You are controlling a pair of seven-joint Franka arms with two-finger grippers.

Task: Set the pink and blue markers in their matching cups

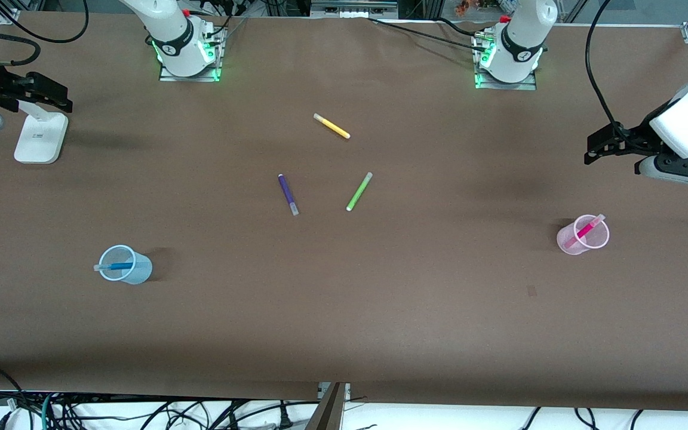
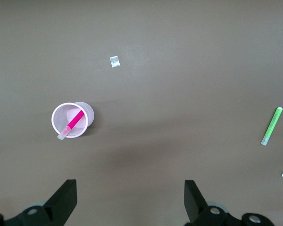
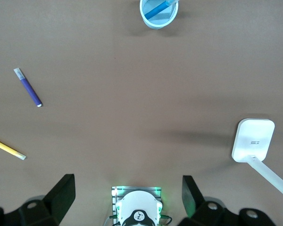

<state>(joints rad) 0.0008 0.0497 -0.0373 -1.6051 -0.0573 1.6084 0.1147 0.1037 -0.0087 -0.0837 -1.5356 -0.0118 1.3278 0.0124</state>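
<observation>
The pink marker leans inside the pale pink cup toward the left arm's end of the table; both show in the left wrist view, marker and cup. The blue marker lies inside the pale blue cup toward the right arm's end; the right wrist view shows marker and cup. My left gripper is open and empty, high over the table's end above the pink cup. My right gripper is open and empty, high over its own end.
A yellow marker, a dark purple marker and a lime green marker lie loose mid-table. A white stand sits under the right gripper. A small scrap lies nearer the front camera than the pink cup.
</observation>
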